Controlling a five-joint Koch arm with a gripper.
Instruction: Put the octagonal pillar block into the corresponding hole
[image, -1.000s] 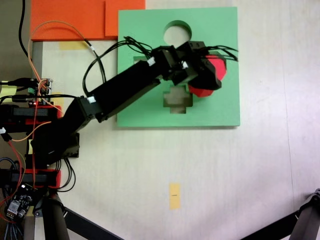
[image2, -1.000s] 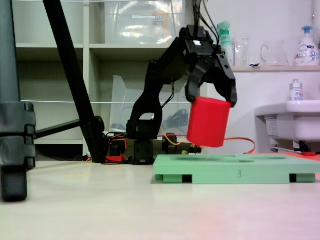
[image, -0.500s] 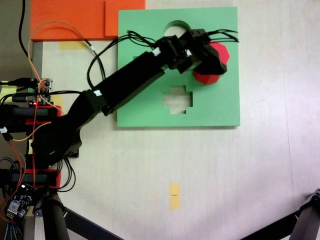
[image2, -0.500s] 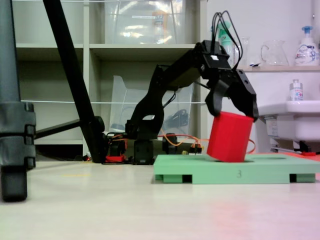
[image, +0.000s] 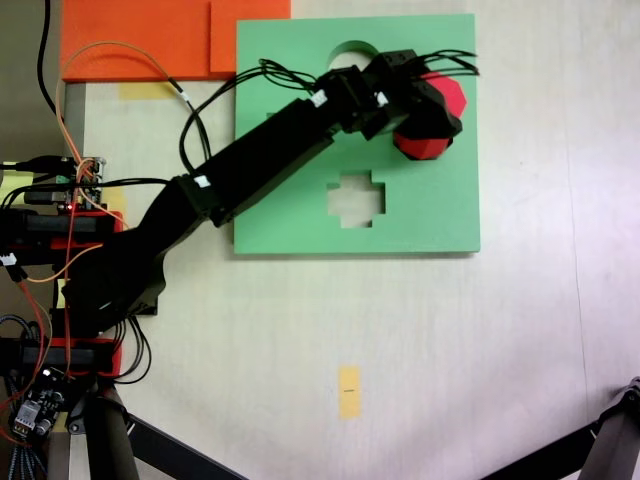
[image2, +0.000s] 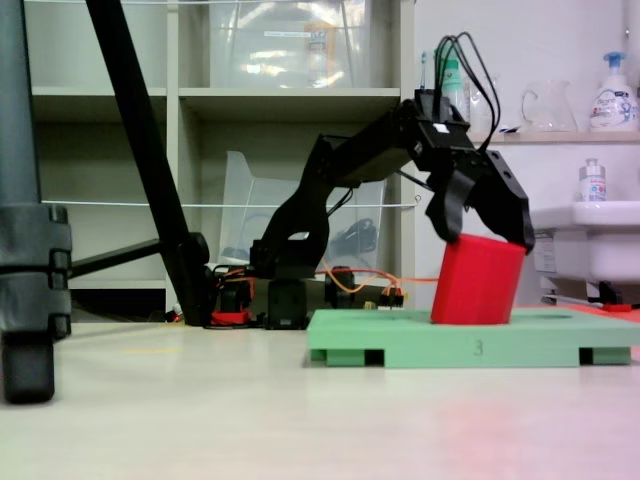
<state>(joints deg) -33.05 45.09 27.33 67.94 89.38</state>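
Since a second ago I've carried the bright red eight-sided foam block (image2: 478, 281) rightward and down; its base now meets the flat green foam board (image: 300, 215), nearly upright. My gripper (image2: 489, 220) stays clamped on its top. I judge this the seating step over the eight-sided hole, which the block hides: next, press straight down, then release.

We see a pale, light-wood bench (image: 450, 330) carrying everything here. Lying flat on it is a green foam board (image: 440, 215), our landmark; in a fixed view it rests on short feet with dark gaps beneath (image2: 470, 345). Touching the board's upper left corner in a fixed view are orange foam sheets (image: 140, 40). Just below those sheets, left of the board, we see a yellow tape patch (image: 145, 91). Further left and lower stands the arm's base (image: 70, 240), amid wires and a circuit board (image: 35, 405). Well below the board lies a small yellow tape strip (image: 348, 390). Black tripod legs (image: 610, 440) come in at the bottom corners.
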